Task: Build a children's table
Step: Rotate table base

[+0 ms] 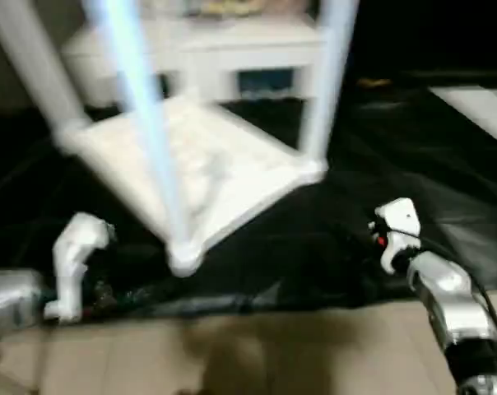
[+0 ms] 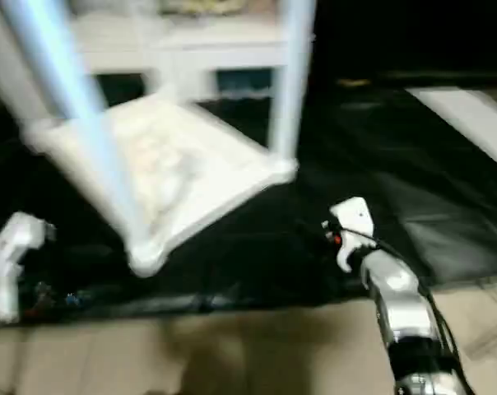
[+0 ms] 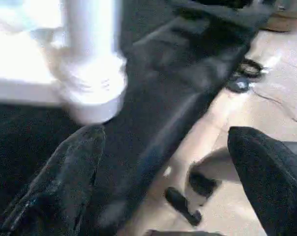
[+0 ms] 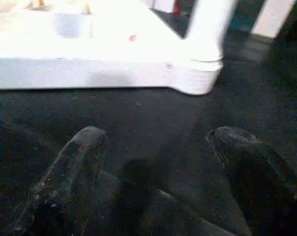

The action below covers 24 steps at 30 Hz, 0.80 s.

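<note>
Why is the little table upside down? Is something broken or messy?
Nothing looks broken. The table lies top-down on the black mat with its legs pointing up, which is how it gets put together. Both the left gripper and the right gripper sit apart from it, jaws open and empty. Nothing is spilled.

White plastic table point(image 1: 191, 164) on black sheeting

Smooth, faintly glossy legs point(image 1: 146, 107) rise from ribbed sockets point(image 3: 92, 91); the dark sheet point(image 4: 153, 123) ahead of the right claw's matt, rough-textured fingers point(image 4: 72, 172) shines in folds; pale matt floor point(image 1: 257, 346); brushed-silver metal forearm point(image 1: 450, 300).
</note>
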### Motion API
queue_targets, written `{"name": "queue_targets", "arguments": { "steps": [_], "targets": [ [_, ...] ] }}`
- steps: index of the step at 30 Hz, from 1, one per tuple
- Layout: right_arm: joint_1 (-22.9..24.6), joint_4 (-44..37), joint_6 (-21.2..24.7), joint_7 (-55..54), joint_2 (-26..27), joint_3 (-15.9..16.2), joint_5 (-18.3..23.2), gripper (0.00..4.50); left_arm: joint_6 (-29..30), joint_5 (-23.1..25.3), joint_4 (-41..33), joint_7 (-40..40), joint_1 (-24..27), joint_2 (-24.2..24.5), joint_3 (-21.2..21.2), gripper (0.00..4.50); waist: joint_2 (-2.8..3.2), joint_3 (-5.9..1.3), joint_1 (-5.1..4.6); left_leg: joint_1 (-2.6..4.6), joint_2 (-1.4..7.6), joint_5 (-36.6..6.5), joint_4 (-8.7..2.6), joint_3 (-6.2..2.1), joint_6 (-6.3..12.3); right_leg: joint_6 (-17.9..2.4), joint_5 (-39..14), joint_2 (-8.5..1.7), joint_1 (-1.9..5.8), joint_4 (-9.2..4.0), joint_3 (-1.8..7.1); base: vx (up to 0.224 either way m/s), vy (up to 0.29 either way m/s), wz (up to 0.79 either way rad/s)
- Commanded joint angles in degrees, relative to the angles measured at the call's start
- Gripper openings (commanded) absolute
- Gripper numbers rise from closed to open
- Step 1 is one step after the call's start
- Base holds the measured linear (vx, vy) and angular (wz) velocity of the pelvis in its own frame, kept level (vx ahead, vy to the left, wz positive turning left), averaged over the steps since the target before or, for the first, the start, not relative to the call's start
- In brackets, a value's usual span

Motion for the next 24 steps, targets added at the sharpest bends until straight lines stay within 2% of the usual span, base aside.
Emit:
{"name": "queue_targets", "arguments": {
  "steps": [1,2,3,4,5,6,7,8,9,10,11,12,13,14,15,17,18,19,21,22,23,24],
  "targets": [
    [-0.89,-0.70,0.71,-0.70,0.55,0.45,-0.74,3.83,-1.81,1.36,0.95,1.32,-1.12,0.06,1.32,4.47,0.70,-3.27,-0.89,3.26,3.94,-12.18,-5.18,0.14,1.38,-11.31,-8.05,-2.34,0.07,-7.67,2.85,-0.071,-0.041,0.28],
    [-0.89,-1.03,0.85,-0.95,0.90,0.48,-0.66,3.83,-2.55,1.57,1.38,2.07,-1.55,-0.29,1.32,4.47,1.01,-3.11,-0.83,2.39,4.26,-13.89,-6.15,0.70,1.76,-13.50,-4.48,-2.71,1.07,-7.61,2.39,-0.071,-0.041,0.28],
    [-0.89,-1.41,0.90,-1.28,1.42,0.58,-0.60,3.83,-2.93,1.26,1.46,2.58,-2.03,-0.92,1.33,4.47,0.81,-2.73,-0.97,2.18,4.15,-15.97,-6.30,1.02,1.70,-13.83,-5.99,-2.92,0.98,-8.14,2.57,0.000,0.000,0.00],
    [-0.89,-1.66,0.92,-1.48,1.77,0.65,-0.56,3.83,-3.13,0.69,1.25,3.36,-2.72,-2.02,1.37,4.47,0.53,-2.58,-0.90,2.14,3.79,-18.68,-6.21,1.45,0.90,-13.66,-9.94,-3.51,1.22,-8.61,2.91,0.000,0.000,0.00],
    [-0.88,-1.78,0.94,-1.67,2.00,0.71,-0.52,3.83,-3.43,0.67,1.21,4.18,-3.30,-2.94,1.32,4.47,0.47,-2.66,-0.75,2.10,3.70,-18.49,-6.23,1.58,0.47,-12.99,-12.08,-3.99,1.36,-8.97,3.25,0.000,0.000,0.00],
    [-0.90,-1.89,0.91,-2.07,2.33,0.82,-0.62,3.83,-3.94,0.77,1.23,5.54,-4.25,-4.40,1.12,4.47,0.42,-2.75,-0.84,1.78,3.73,-17.46,-6.34,1.56,0.39,-12.66,-11.66,-4.09,1.66,-8.91,3.37,0.000,0.000,0.00],
    [-0.96,-1.91,0.66,-3.02,2.87,0.99,-1.03,3.83,-4.83,1.19,1.47,7.96,-5.87,-6.83,0.57,4.47,0.52,-3.01,-0.83,1.22,3.89,-14.57,-6.57,1.40,0.26,-12.30,-9.01,-4.19,2.21,-8.70,3.32,0.000,0.000,0.00],
    [-1.11,-1.80,0.38,-4.65,3.89,0.87,-1.21,3.83,-6.11,1.96,2.09,10.80,-7.99,-10.01,-0.56,4.47,0.54,-3.14,-0.89,1.14,3.97,-12.79,-6.55,1.46,0.22,-12.39,-6.05,-4.10,2.15,-8.52,3.29,0.000,0.000,0.00],
    [-1.32,-1.66,0.37,-5.55,4.61,0.73,-1.19,3.83,-6.86,2.39,2.88,12.39,-9.38,-11.94,-1.26,4.47,0.55,-3.11,-1.04,1.08,3.95,-12.62,-6.60,1.47,0.13,-12.59,-5.27,-4.04,2.22,-8.52,3.19,0.000,0.000,0.00],
    [-1.34,-1.67,0.37,-5.61,4.71,0.72,-1.19,3.83,-7.00,2.55,3.04,12.60,-9.56,-12.14,-1.40,4.47,0.29,-3.38,-1.03,0.98,3.85,-11.39,-6.47,1.49,0.24,-12.68,-3.05,-4.25,2.56,-8.37,3.23,0.000,0.000,0.00],
    [-1.75,-1.53,0.46,-6.07,5.88,0.72,-1.12,3.83,-8.88,4.49,5.19,14.62,-11.78,-14.35,-3.13,4.47,0.24,-3.55,-1.40,0.46,3.70,-9.44,-6.48,1.40,0.69,-12.68,-0.50,-4.30,3.04,-8.14,3.14,0.000,0.000,0.00],
    [-1.83,-1.48,0.46,-6.08,6.03,0.76,-1.13,3.83,-9.18,4.80,5.55,14.82,-12.09,-14.59,-3.41,4.47,-0.09,-3.68,-1.57,0.32,3.63,-8.25,-6.36,1.39,0.92,-12.60,1.16,-4.30,3.27,-8.03,3.09,0.000,0.000,0.00],
    [-2.21,-1.15,0.43,-6.22,6.57,1.00,-1.28,3.83,-10.02,5.59,6.72,15.35,-13.27,-15.59,-4.28,4.47,-0.03,-3.89,-1.65,0.39,3.51,-6.05,-6.04,1.45,1.69,-12.65,4.42,-4.29,3.32,-7.86,3.11,0.000,0.000,0.00],
    [-2.83,-0.47,0.35,-6.54,7.16,1.30,-1.52,3.83,-10.63,6.08,7.98,15.73,-14.64,-16.75,-4.98,4.47,-0.26,-3.99,-1.88,0.02,3.32,-4.34,-5.82,1.47,2.36,-12.96,7.34,-4.29,3.62,-7.64,3.12,0.000,0.000,0.00],
    [-2.86,-0.44,0.34,-6.55,7.18,1.31,-1.52,3.83,-10.65,6.09,8.03,15.75,-14.69,-16.79,-5.01,4.47,-0.12,-4.14,-1.83,0.22,3.31,-3.45,-5.70,1.51,2.63,-13.14,8.61,-4.30,3.57,-7.50,3.08,0.000,0.000,0.00],
    [-4.73,1.94,-0.15,-7.93,8.55,2.10,-2.54,3.83,-11.04,6.59,9.73,16.11,-17.29,-19.32,-6.48,4.47,-0.19,-4.58,-2.23,-0.12,3.19,0.15,-5.16,1.53,4.26,-14.38,14.27,-4.42,3.92,-6.92,3.04,0.000,0.000,0.00],
    [-5.69,3.05,-0.50,-8.33,9.20,2.46,-2.92,3.83,-11.17,6.95,10.15,15.91,-18.16,-20.16,-7.47,4.47,-0.16,-4.64,-2.29,-0.03,3.17,0.72,-5.07,1.61,4.68,-14.70,15.17,-4.33,3.71,-6.91,2.98,0.000,0.000,0.00],
    [-8.53,6.53,-1.12,-9.47,10.90,3.38,-3.97,3.83,-11.46,7.70,10.98,15.22,-20.24,-22.03,-10.43,4.47,0.23,-4.64,-2.38,-0.16,3.22,1.10,-4.89,1.61,5.50,-15.42,16.22,-4.43,3.56,-6.80,2.94,0.000,0.000,0.00],
    [-9.50,7.81,-1.17,-9.83,11.40,3.64,-4.34,3.83,-11.60,7.84,11.11,14.96,-20.81,-22.54,-11.58,4.47,0.11,-4.44,-2.37,-0.15,3.40,-0.27,-4.97,1.71,5.70,-16.29,14.67,-4.58,3.60,-6.97,2.95,0.000,0.000,0.00],
    [-10.89,9.84,-0.98,-10.76,11.80,4.07,-5.21,3.83,-11.43,7.53,10.76,14.13,-21.36,-23.20,-12.91,4.47,0.44,-4.36,-2.36,-0.13,3.61,-1.22,-5.08,1.62,5.48,-16.49,13.33,-4.72,3.54,-6.95,2.90,0.000,0.000,0.00],
    [-12.07,11.62,-0.98,-11.50,12.16,4.39,-5.86,3.83,-10.90,7.07,9.93,13.30,-21.70,-23.82,-14.16,4.47,0.40,-4.40,-2.38,0.21,3.64,-1.77,-5.06,1.69,5.05,-16.75,12.71,-4.55,3.43,-7.06,2.83,0.000,0.000,0.00],
    [-12.85,12.76,-1.01,-11.72,12.42,4.49,-6.04,3.83,-10.55,6.81,9.42,12.81,-21.96,-24.24,-14.98,4.47,0.44,-4.34,-2.42,0.08,3.66,-1.89,-5.13,1.67,4.84,-16.89,12.46,-4.57,3.52,-7.03,2.86,0.000,0.000,0.00]
  ]
}}
